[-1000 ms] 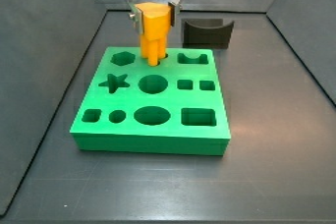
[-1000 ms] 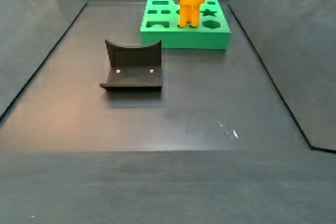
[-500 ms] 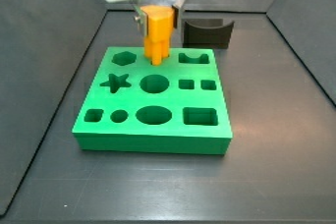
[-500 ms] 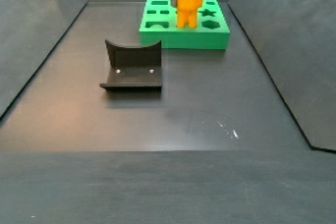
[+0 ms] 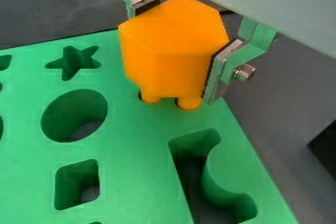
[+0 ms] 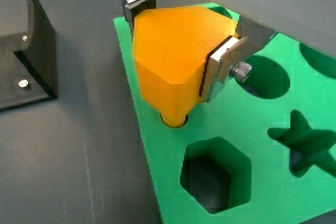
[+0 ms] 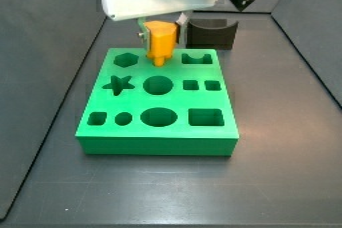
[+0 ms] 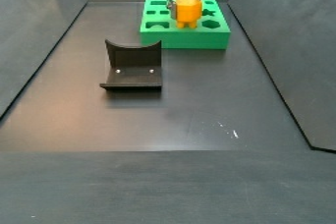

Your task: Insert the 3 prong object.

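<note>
The 3 prong object (image 5: 164, 61) is an orange-yellow piece, held upright between the silver fingers of my gripper (image 5: 178, 39). It also shows in a wrist view (image 6: 178, 61) and in both side views (image 7: 160, 44) (image 8: 188, 10). Its prongs point down and their tips (image 5: 160, 97) are down inside the green shape board (image 7: 147, 122), at a hole in the far row. How deep they sit is hidden. My gripper (image 7: 160, 27) hangs over the board's far edge, shut on the piece.
The green board (image 8: 184, 39) has several cut-outs: a star (image 5: 75, 59), a round hole (image 5: 73, 115), a hexagon (image 6: 214, 174). The dark fixture (image 7: 214, 32) stands just behind the board, and shows too in a side view (image 8: 132, 66). Dark walls ring the floor.
My gripper has come down with the orange piece. The prongs were already at the board's top before; now they are down inside the board.
</note>
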Motion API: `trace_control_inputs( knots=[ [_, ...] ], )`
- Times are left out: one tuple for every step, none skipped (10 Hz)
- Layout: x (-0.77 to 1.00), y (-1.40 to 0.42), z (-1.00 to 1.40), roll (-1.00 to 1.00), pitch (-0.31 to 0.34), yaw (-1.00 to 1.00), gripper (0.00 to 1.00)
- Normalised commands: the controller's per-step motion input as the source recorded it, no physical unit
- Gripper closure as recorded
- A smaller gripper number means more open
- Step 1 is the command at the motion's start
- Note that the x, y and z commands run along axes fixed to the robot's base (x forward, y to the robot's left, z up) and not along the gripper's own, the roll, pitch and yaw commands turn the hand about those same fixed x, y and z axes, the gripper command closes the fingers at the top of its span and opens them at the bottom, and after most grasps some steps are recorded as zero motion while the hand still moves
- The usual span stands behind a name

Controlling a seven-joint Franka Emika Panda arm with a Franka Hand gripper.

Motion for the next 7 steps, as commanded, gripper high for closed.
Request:
trace_control_inputs(
  knots=[
    [-0.16,-0.23,-0.26,0.36,-0.100,0.00,1.00],
    [-0.19,-0.17,-0.49,0.27,-0.186,0.00,1.00],
    [-0.28,-0.14,-0.47,0.13,-0.339,0.00,1.00],
    [-0.15,-0.07,-0.43,0.10,-0.291,0.00,1.00],
    [-0.17,0.00,-0.49,0.02,-0.333,0.00,1.00],
    [-0.13,0.00,-0.27,-0.07,-0.279,0.00,1.00],
    [0.00,0.00,0.00,0.00,0.000,0.00,1.00]
  ],
)
